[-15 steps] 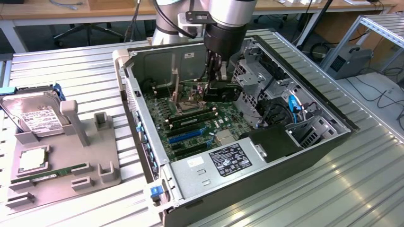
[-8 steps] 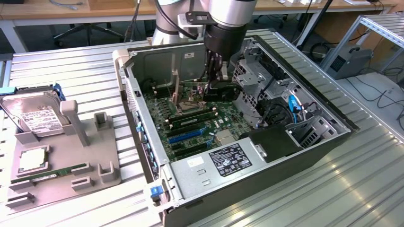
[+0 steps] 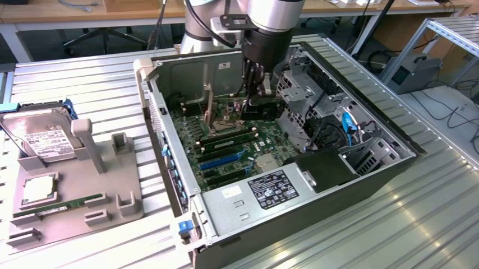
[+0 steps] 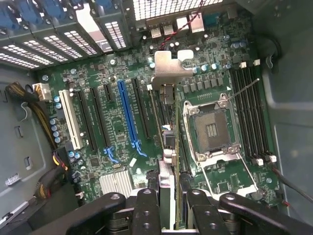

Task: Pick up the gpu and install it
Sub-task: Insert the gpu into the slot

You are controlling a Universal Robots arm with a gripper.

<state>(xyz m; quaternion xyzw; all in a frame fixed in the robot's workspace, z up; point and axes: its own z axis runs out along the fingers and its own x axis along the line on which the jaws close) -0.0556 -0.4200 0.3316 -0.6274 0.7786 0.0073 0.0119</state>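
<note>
While the silver-grey robot arm (image 3: 262,22) reaches down into the open black computer case (image 3: 299,168), its black claw (image 4: 167,196) is clamped on the gpu, a thin dark expansion card with a silvery metal end bracket (image 4: 168,66). The wrist view shows the two black fingers (image 4: 146,205) pressed against either face of the card, which is seen edge-on, standing upright over the green motherboard (image 4: 98,161). The card hangs between the long blue expansion slot (image 4: 128,115) and the square silver processor socket (image 4: 210,129); whether its lower edge touches a slot cannot be told. Its bracket points toward the perforated rear wall of the case (image 4: 166,7).

In the exterior view the case lies on its side on the ribbed metal worktop (image 3: 419,218), with the silver power supply bearing a black label (image 3: 262,193) at its near end. On the exterior view's left, a grey holder tray (image 3: 112,196) carries a silver hard drive with a white label (image 3: 41,137), a square silver processor chip (image 3: 37,188) and a narrow green memory stick (image 3: 67,204).
</note>
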